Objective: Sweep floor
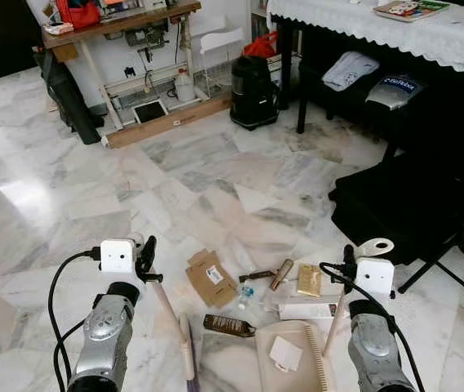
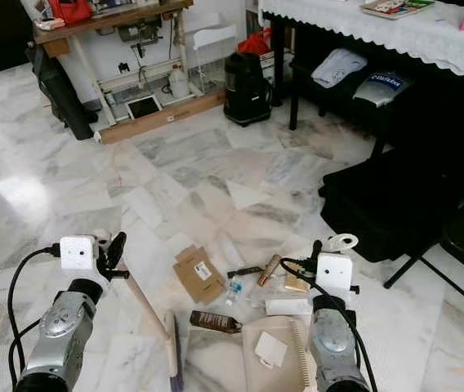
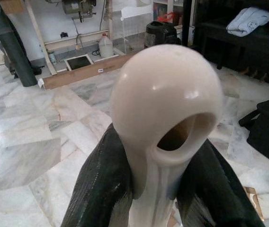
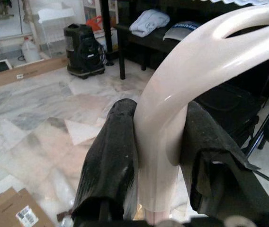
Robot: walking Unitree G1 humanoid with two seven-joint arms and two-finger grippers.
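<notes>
Fingers (image 3: 101,189) of the left gripper (image 1: 145,260) were clamped on the cream plastic broom handle with a looped end (image 3: 167,118), which ran down and inward from the grip to the broom head (image 1: 187,347) resting on the white marble floor (image 1: 93,188) between the two arms. Fingers (image 4: 111,161) of the right gripper (image 1: 348,265) pinched the pale looped handle of the beige plastic dustpan (image 1: 291,355), whose pan lay flat on the floor just inside the right arm, with a white paper scrap (image 1: 285,353) on it. Both silver forearms reached forward and low, side by side. Ahead of the pan lay litter: a flattened brown cardboard box (image 1: 210,278), a dark brown wrapper (image 1: 229,326), a gold packet (image 1: 309,279) and a small tan tube (image 1: 281,274). To the right stood a black folding chair (image 1: 403,204), close to the right arm, and a dark table with a white lace cloth (image 1: 379,24). Open marble spread ahead and to the left, up to a wooden workbench (image 1: 118,24) and a black vacuum cleaner near the far wall.
</notes>
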